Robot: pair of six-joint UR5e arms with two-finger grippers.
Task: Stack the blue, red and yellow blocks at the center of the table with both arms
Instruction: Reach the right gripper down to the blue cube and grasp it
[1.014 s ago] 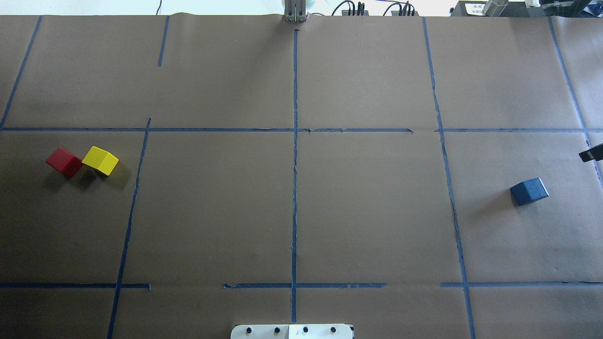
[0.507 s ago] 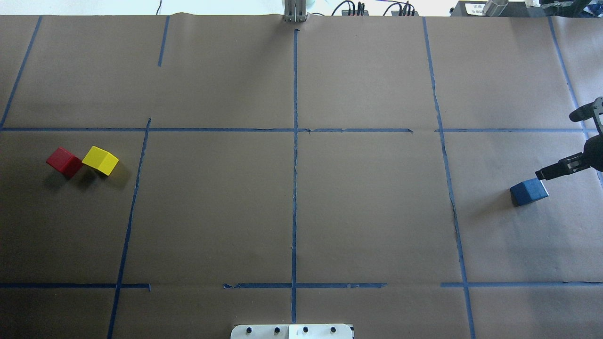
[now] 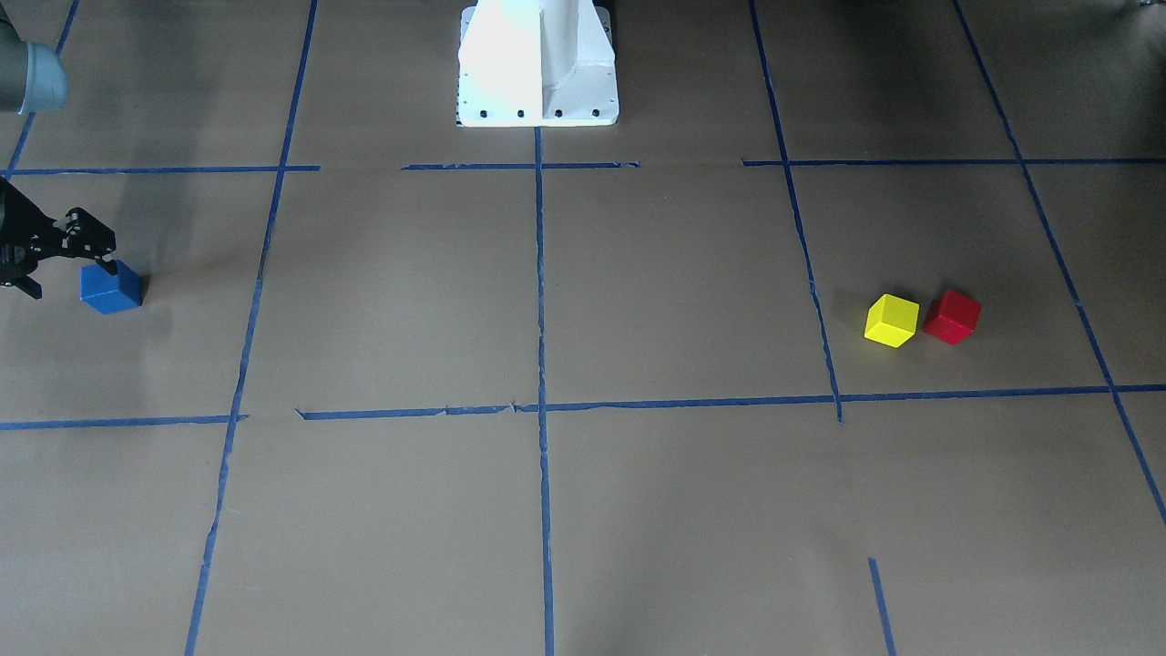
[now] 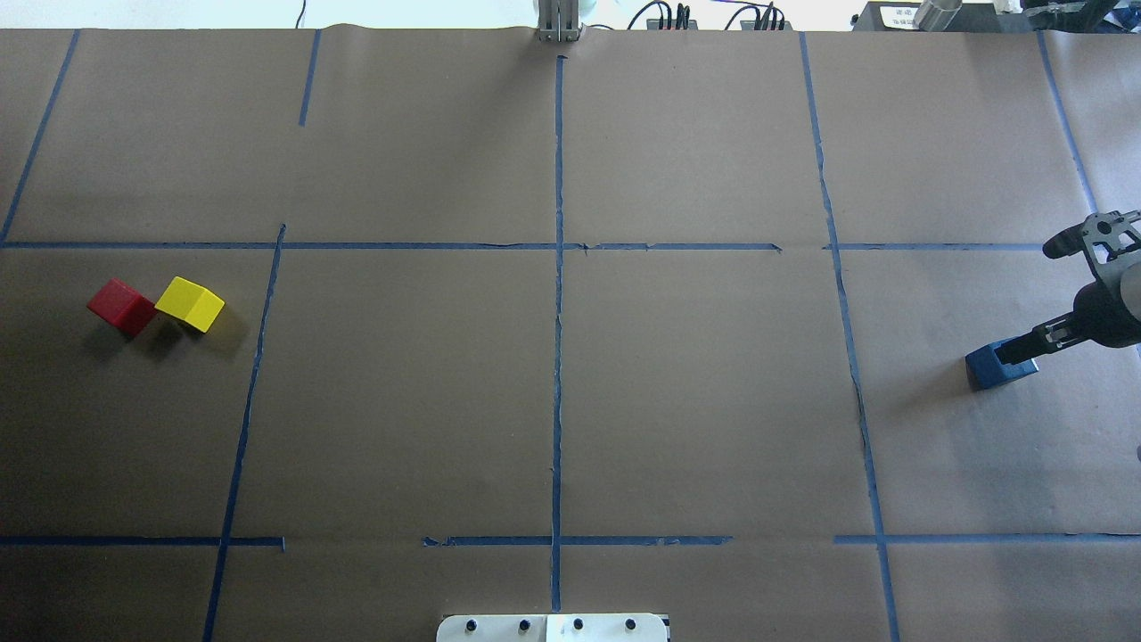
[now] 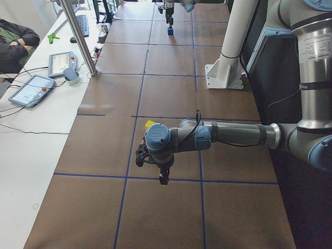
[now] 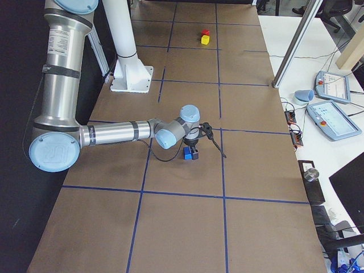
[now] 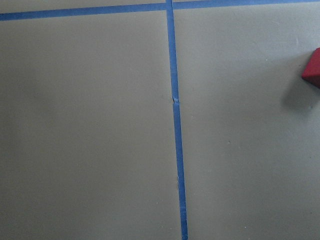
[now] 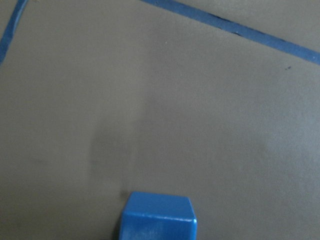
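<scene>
The blue block (image 4: pixel 989 367) sits at the table's right side; it also shows in the front view (image 3: pixel 111 288) and low in the right wrist view (image 8: pixel 159 219). My right gripper (image 4: pixel 1025 303) is open wide beside and above it, with one finger (image 4: pixel 1016 350) over the block's top. The red block (image 4: pixel 120 306) and the yellow block (image 4: pixel 189 303) sit side by side at the far left. My left gripper (image 5: pixel 155 163) hovers near the yellow block (image 5: pixel 150 124), seen only from the side, so I cannot tell whether it is open or shut. The red block's corner (image 7: pixel 312 67) shows in the left wrist view.
Blue tape lines (image 4: pixel 558 294) divide the brown paper table into squares. The white robot base (image 4: pixel 553 627) stands at the near middle edge. A metal post (image 5: pixel 80 36), tablets (image 5: pixel 31 88) and a seated person (image 5: pixel 15 44) are along the operators' side.
My right arm has come in from the right edge toward the blue block, and one finger now overlaps it. The blocks have not moved.
</scene>
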